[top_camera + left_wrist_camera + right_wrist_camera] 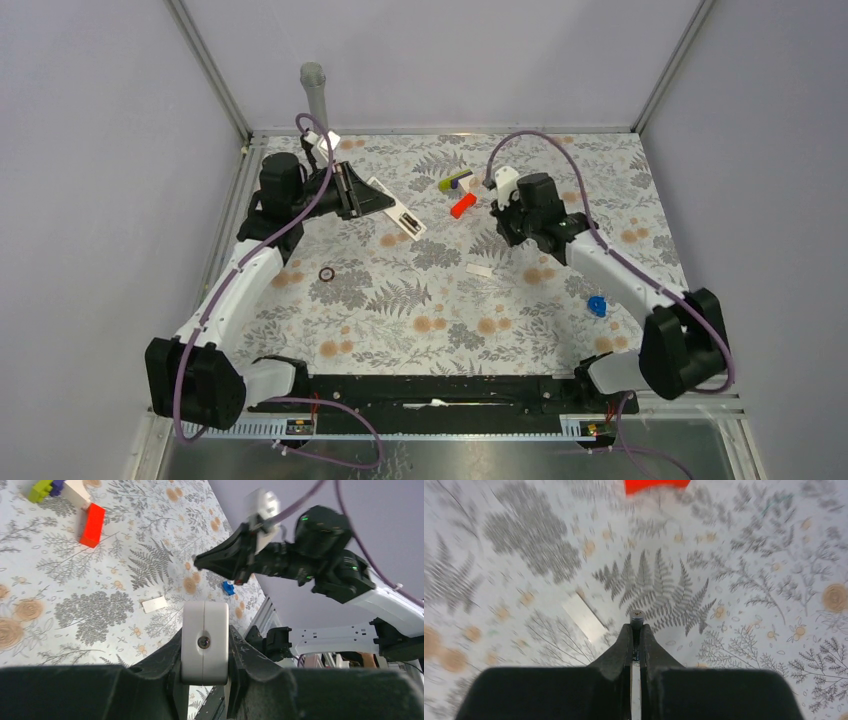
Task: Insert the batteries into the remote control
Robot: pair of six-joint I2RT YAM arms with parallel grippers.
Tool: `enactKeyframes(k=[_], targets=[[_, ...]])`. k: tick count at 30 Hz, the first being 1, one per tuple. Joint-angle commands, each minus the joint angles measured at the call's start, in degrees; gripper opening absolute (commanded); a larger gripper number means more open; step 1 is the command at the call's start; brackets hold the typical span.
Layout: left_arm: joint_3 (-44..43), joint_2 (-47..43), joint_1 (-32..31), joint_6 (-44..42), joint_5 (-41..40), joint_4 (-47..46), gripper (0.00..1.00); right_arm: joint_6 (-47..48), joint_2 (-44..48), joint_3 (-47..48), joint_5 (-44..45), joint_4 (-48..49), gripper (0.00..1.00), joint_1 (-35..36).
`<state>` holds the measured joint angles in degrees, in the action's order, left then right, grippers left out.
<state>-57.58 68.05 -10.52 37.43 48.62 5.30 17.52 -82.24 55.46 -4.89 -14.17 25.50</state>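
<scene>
I see soft, even light and only faint shadows. Around the right gripper (636,629) the cloth (524,530) blurs, worst at left.

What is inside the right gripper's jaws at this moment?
A small dark battery: only its tip pokes out past the shut jaws of the right gripper. The rest of it is covered by them.

The bench (400,330) wears a cloth printed with grey ferns and orange blossoms; a red block (461,207) lies toward the far side, just beside a cluster of green, purple and white bricks (455,182); a small dark ring (326,274) sits left of centre; a flat white slip (480,271) lies near the middle; a blue piece (597,306) rests well to the right; a grey post (314,95) stands at the far left corner.
</scene>
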Motion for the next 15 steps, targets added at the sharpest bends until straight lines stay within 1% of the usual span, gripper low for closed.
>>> enactKeyframes(k=[1,5,8,10,12,15], targets=[[-3.5,2.3,-2.4,2.7,1.2,-6.6,0.00,-16.1,8.4,3.6,-2.2,6.8,0.00,0.3],[-5.5,4.2,-4.7,3.0,0.6,-6.6,0.00,-22.0,14.3,5.5,-8.5,10.8,0.00,1.2],[-6.4,5.2,-5.2,3.3,1.2,-7.0,0.00,-25.0,15.8,8.8,-15.0,11.7,0.00,2.5],[-6.5,5.6,-5.2,4.4,3.5,-9.5,0.00,-25.7,15.9,10.9,-17.3,11.9,0.00,4.9],[-6.3,5.6,-5.2,6.0,5.8,-11.8,0.00,-25.7,15.4,12.7,-17.2,11.6,0.00,8.0],[-6.2,5.1,-5.1,7.6,6.2,-12.2,0.00,-26.3,14.3,14.6,-16.5,11.6,0.00,12.2]])
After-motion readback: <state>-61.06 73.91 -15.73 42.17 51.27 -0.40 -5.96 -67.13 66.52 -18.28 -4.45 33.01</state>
